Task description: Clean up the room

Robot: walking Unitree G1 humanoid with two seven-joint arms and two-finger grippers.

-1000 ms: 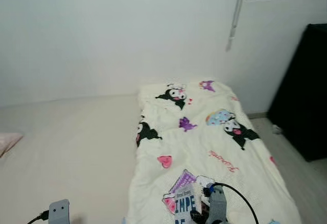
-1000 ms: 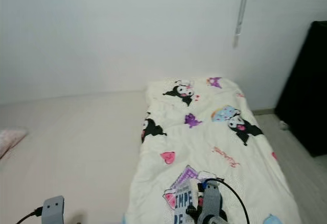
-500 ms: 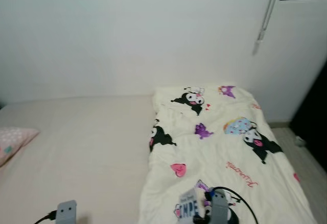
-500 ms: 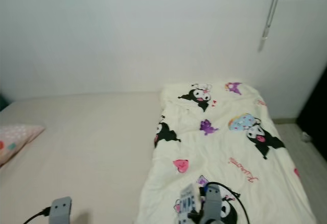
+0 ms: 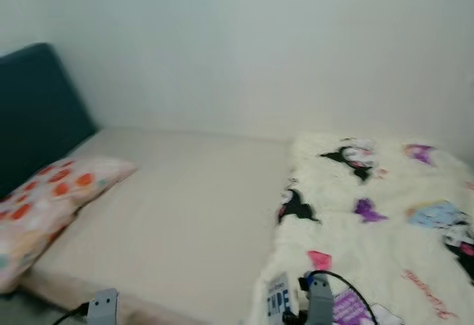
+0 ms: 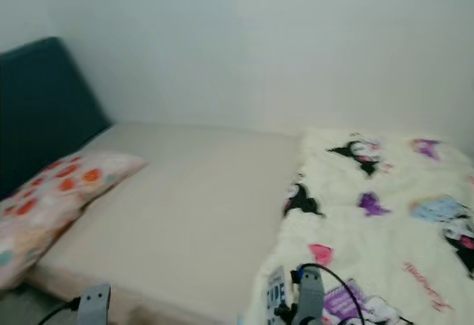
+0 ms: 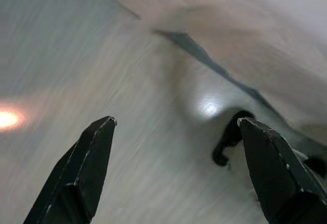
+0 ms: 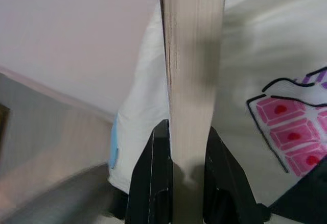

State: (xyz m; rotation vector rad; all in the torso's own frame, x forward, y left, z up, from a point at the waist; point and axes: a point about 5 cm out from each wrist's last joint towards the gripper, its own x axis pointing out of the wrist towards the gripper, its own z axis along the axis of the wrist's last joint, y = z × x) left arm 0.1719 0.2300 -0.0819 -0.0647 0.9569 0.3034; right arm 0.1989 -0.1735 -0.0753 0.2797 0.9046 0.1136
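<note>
My right gripper [image 8: 186, 147] is shut on a book [image 8: 193, 55], seen edge-on between the black fingers, its page block pale tan. In the eye views the book's cover [image 5: 278, 301] with dark blue letters shows at the bottom, just left of the right wrist [image 5: 319, 303], over the front edge of the cartoon-print blanket [image 5: 385, 214]. My left gripper [image 7: 179, 168] hangs open above pale wooden floor with nothing between its fingers; its wrist [image 5: 103, 306] shows at the bottom left.
A bed [image 5: 185, 206] with a beige sheet runs along a white wall. A pillow [image 5: 44, 199] with orange and red spots lies at its left end against a dark teal headboard [image 5: 33, 110]. A black cable [image 7: 230, 137] lies on the floor.
The camera has swung left: the headboard and pillow came further into view and the blanket slid right. The black furniture and the wall cord left the picture. The right gripper still holds the book.
</note>
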